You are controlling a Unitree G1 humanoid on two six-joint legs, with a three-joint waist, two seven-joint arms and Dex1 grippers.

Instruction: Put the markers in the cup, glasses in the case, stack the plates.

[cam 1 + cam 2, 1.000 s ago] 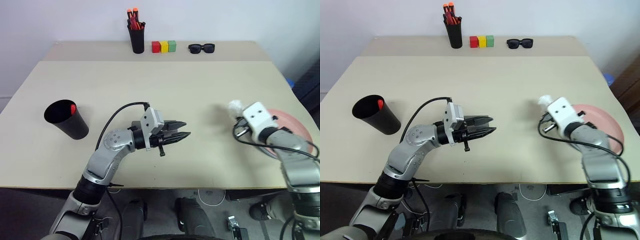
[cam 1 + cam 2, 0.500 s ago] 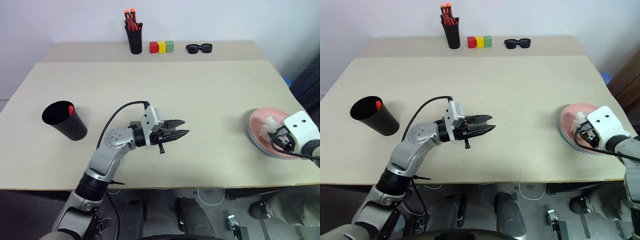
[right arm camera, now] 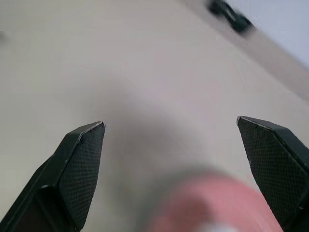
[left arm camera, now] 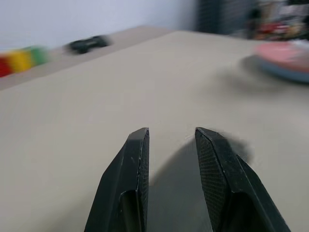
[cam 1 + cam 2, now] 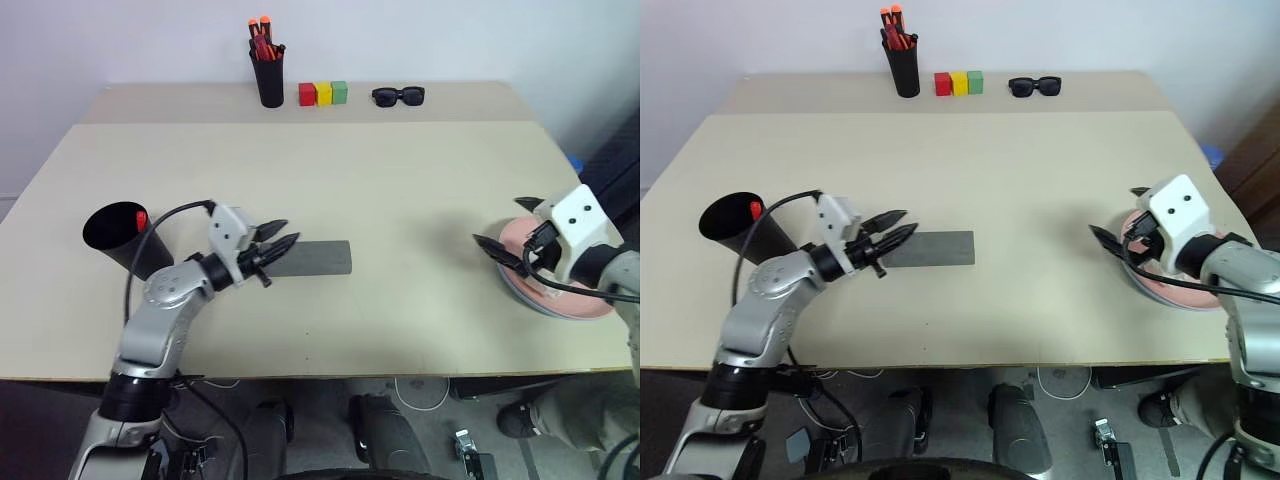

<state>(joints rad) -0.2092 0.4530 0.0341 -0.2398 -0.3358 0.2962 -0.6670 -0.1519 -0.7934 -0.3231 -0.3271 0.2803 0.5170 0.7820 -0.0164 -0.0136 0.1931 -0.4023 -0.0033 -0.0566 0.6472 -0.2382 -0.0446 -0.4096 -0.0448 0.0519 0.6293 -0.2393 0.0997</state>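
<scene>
The right gripper (image 5: pixel 507 228) stands wide apart and empty, hanging just over the left edge of the plates (image 5: pixel 560 290) — the salmon pink one lies on top of the light blue one, whose rim shows beneath it at the surface's (image 5: pixel 400 190) right side, so the stacking looks done. The left gripper (image 5: pixel 282 243) has its fingers narrowly parted with nothing between them; the tips point along the surface toward the grey case (image 5: pixel 312 257), which lies shut and flat directly ahead of them, its near end under or just beside the fingertips. Behind that gripper, toward the wrist side, the black cup (image 5: pixel 130 238) leans with a red marker tip (image 5: pixel 143 217) showing at its rim; whether the white marker is in there too cannot be told. The wire-rimmed glasses are not to be made out on the surface, so they may well be inside the closed case — a guess only. By that reading the task is at or close to its end, with a white crumpled thing just let go on the stacked plates. The next move calls for the right gripper to draw clear of the plate rim without nudging the stack, and for the left gripper to back away from the case without dragging it. Far beyond both grippers the pen pot (image 5: pixel 271 78), colour blocks (image 5: pixel 324 94) and sunglasses (image 5: pixel 401 96) sit along the back.
</scene>
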